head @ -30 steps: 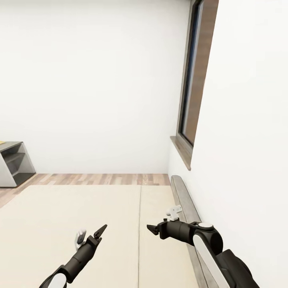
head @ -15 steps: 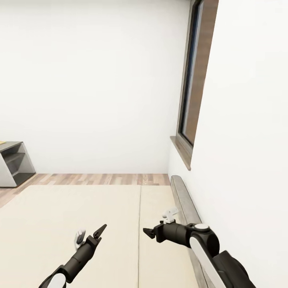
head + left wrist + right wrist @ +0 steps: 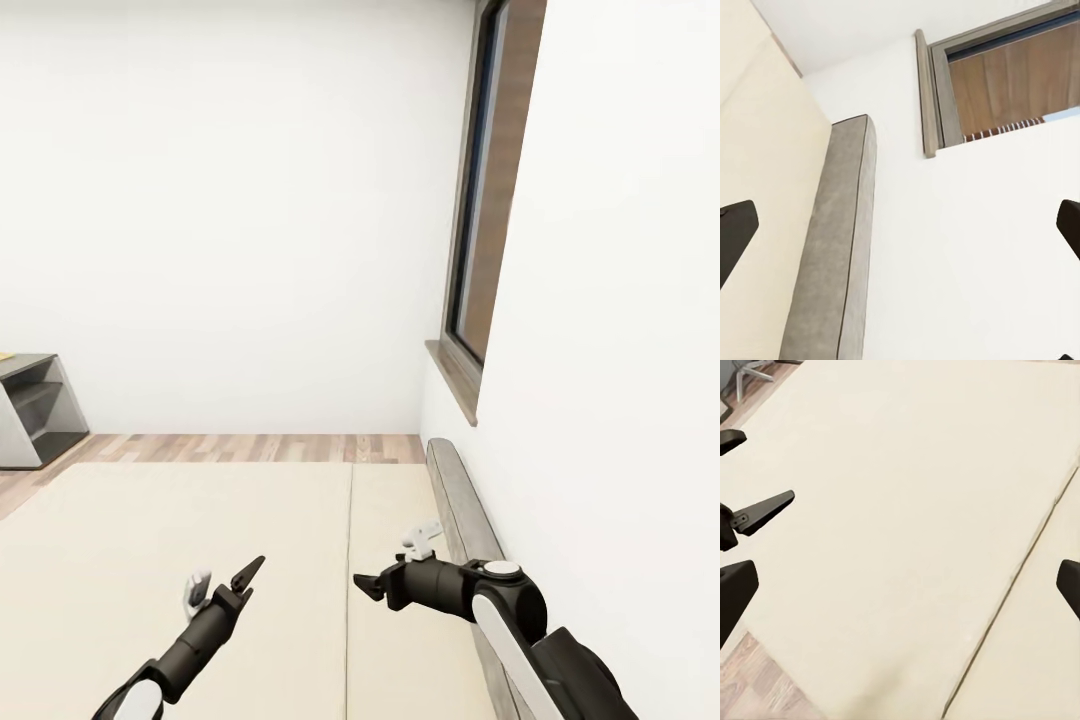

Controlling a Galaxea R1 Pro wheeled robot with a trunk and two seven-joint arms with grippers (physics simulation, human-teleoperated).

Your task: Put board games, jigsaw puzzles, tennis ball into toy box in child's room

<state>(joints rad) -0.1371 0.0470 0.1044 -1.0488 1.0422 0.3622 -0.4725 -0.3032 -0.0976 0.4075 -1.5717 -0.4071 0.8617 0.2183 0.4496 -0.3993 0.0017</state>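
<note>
Here both hands (image 3: 222, 585) (image 3: 395, 562) gape over bed (image 3: 200, 520).

Bed in the child's room
The bed (image 3: 200, 520) shows a bare beige mattress, seamed lengthwise, its low grey headboard (image 3: 462, 500) against the white wall under the window.

One bed (image 3: 200, 520), two pincers, one window (image 3: 485, 200)
</note>
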